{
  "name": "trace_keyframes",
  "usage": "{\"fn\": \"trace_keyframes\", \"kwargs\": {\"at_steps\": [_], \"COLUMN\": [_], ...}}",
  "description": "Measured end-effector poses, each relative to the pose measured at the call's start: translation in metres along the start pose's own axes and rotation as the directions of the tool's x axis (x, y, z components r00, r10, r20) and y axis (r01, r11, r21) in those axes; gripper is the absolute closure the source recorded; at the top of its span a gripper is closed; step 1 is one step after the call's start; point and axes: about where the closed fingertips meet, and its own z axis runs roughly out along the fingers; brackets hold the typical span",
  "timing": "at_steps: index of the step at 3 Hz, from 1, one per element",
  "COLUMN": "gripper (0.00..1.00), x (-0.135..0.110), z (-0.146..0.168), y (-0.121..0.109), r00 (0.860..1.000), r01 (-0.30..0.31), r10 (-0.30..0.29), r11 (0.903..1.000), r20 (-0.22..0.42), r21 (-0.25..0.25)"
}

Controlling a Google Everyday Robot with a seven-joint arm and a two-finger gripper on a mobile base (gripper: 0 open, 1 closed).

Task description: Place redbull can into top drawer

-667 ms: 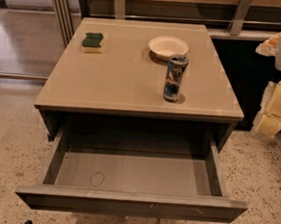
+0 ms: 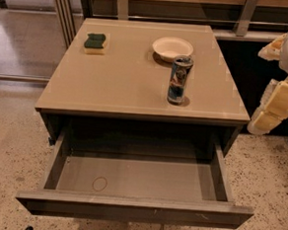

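The redbull can [image 2: 179, 80] stands upright on the tan tabletop [image 2: 127, 76], right of centre and near the front edge. It is slim, blue and silver with a silver top. The top drawer [image 2: 134, 178] is pulled wide open below the tabletop. Its grey floor is bare except for a faint ring mark [image 2: 99, 183] at the front left. My gripper [image 2: 277, 107] shows as cream-coloured parts at the right edge of the view, off the table's right side. It is apart from the can and holds nothing that I can see.
A white bowl [image 2: 172, 47] sits just behind the can. A green and yellow sponge [image 2: 95, 42] lies at the tabletop's back left. A dark cabinet and metal rails run behind the table. Speckled floor surrounds the drawer front [image 2: 132, 209].
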Motion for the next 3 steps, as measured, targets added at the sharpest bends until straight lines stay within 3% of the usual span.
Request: {"fn": "trace_keyframes", "kwargs": {"at_steps": [1, 2, 3], "gripper": [0.37, 0.69, 0.92], "x": [-0.01, -0.05, -0.077], "z": [0.016, 0.043, 0.056], "y": [-0.018, -0.046, -0.062], "r00": [0.994, 0.968, 0.943], "r01": [-0.044, -0.039, -0.026], "r10": [0.041, 0.023, -0.003], "r11": [0.9985, 0.9976, 0.9962], "r20": [0.098, 0.252, 0.334], "r21": [0.033, 0.058, 0.083]}}
